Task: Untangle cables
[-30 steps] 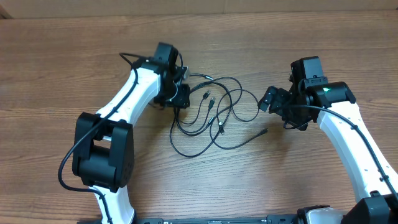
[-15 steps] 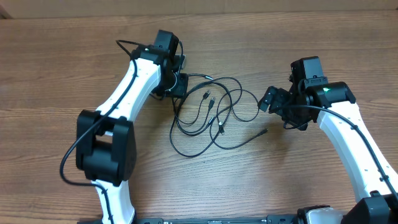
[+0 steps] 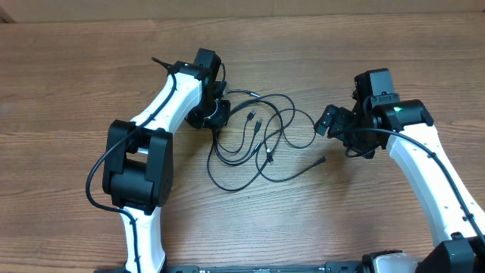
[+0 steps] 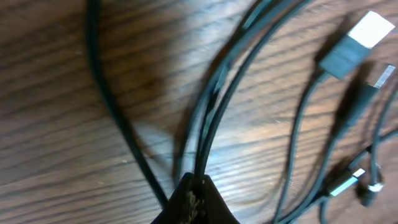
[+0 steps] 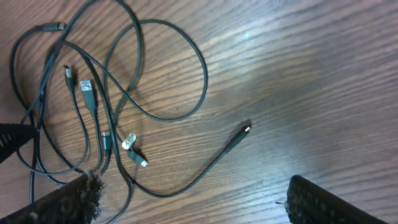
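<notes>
Your wooden table [image 3: 76, 61] fills the overhead frame. The cables [image 3: 261, 144] lie in loose loops at centre. Your left gripper [image 4: 196, 193], at the tangle's upper left, is pressed together, pinching several strands. Your right gripper [image 5: 189, 199], right of centre, stands spread, holding nothing.

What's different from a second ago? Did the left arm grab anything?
Yes. The left gripper shifted briefly toward the far side of the table, came back to the left edge of the pile and closed on a few strands of the cables. That arm's elbow swung in toward the middle. The right gripper stayed open and parked right of the pile. The cables lie much as before.
</notes>
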Robot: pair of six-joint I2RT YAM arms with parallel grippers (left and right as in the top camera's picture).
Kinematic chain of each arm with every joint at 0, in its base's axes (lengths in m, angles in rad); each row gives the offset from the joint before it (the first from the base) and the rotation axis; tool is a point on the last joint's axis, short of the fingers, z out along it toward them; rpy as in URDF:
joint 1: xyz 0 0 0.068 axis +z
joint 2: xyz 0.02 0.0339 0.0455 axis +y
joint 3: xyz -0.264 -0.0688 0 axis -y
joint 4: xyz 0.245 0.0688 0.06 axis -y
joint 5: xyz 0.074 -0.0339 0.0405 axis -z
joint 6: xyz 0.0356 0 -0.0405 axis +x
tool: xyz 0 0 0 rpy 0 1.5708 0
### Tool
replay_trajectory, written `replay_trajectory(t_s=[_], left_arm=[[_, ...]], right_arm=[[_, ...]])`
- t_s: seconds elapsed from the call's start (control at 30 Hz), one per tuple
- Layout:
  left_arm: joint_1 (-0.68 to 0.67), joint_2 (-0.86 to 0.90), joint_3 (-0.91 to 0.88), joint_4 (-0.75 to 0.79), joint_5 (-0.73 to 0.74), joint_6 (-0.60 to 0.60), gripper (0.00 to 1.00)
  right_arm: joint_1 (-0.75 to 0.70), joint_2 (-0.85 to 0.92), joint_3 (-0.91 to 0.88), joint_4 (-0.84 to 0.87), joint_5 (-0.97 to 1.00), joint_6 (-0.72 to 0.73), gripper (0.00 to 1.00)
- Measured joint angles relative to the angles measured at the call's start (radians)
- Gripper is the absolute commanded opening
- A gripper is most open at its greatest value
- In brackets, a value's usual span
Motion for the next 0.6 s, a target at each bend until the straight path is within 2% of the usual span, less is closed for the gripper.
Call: replay_trajectory(t_s=[0.13,0.27,0.4,0.6], left_arm=[[0.000,-0.002,0.014,-0.037,0.051,0.000,0.04],[-0.002,-0.058,0.069,-0.060,0.072,0.000,0.04],[-0.019,-0.245,0.153,-0.051,0.092,-0.016,0.04],[-0.069,-0.579,0.217,0.017,0.114,-0.104,0.04]], right_arm=[[0.000,0.000,0.000,0.026,-0.008,-0.044,0.90],[0.000,0.000,0.000,0.072,-0.084,-0.184,0.90],[0.000,-0.003,0.037,0.073,-0.217,-0.338,0.92],[0.000,-0.057,0.177,0.069,-0.382,-0.451,0.95]])
